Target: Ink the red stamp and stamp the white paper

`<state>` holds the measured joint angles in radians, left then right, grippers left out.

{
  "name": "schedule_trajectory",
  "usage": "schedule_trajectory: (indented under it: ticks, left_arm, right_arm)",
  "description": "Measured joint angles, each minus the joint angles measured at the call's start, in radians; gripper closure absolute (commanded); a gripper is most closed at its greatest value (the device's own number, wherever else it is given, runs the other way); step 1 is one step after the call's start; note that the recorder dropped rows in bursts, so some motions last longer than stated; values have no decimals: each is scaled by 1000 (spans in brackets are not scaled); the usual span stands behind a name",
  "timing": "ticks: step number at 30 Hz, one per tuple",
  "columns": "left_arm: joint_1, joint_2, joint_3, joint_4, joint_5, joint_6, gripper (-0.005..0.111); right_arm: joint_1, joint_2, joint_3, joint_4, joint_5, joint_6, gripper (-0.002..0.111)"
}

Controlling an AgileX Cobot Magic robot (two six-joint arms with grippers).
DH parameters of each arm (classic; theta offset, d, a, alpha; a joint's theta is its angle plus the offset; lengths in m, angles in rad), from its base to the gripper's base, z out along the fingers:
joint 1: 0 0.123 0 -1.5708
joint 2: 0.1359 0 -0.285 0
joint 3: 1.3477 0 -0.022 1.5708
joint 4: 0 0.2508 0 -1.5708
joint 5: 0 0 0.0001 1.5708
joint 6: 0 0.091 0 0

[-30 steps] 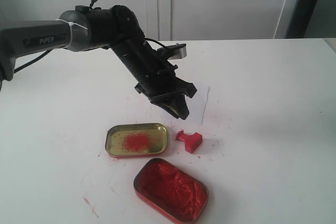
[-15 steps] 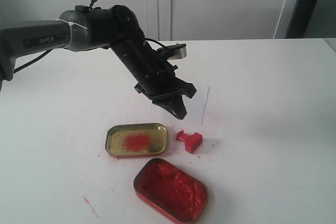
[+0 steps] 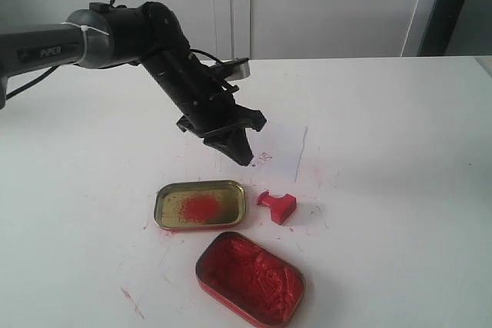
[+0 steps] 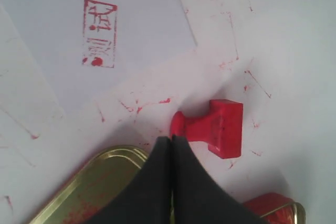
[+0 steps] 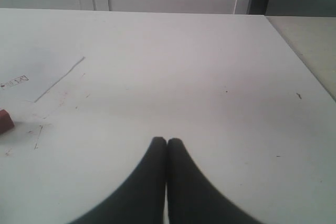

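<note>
The red stamp (image 3: 278, 205) lies on its side on the table, right of the gold lid and in front of the white paper; the left wrist view shows this stamp (image 4: 215, 127) too. The white paper (image 3: 278, 150) lies behind it and bears a red square imprint (image 4: 100, 33). My left gripper (image 3: 244, 159) hangs shut and empty above the table, up and to the left of the stamp, over the paper's near edge. My right gripper (image 5: 167, 141) is shut with nothing in it, over bare table; the exterior view does not show it.
A gold lid (image 3: 200, 205) with a red smear lies left of the stamp. The red tin of ink paste (image 3: 250, 276) sits near the front edge. Red ink smears mark the table around them. A wall stands behind the table.
My left arm has moved to the left, away from the stamp, with its jaws shut. The imprint on the paper is now uncovered. The stamp has not moved.
</note>
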<state>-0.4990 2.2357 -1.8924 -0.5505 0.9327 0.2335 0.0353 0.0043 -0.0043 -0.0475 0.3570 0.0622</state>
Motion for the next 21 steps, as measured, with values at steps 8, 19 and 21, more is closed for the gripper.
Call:
schedule_trajectory:
  ticks: [8, 19, 21]
  left_arm:
    - [30, -24, 0, 83, 8, -84, 107]
    - [73, -98, 0, 280, 23, -241, 107]
    - [78, -112, 0, 325, 24, -272, 107]
  right_arm:
    - [0, 0, 0, 0, 0, 0, 108]
    - [0, 0, 0, 0, 0, 0, 108]
    - [0, 0, 0, 0, 0, 0, 108]
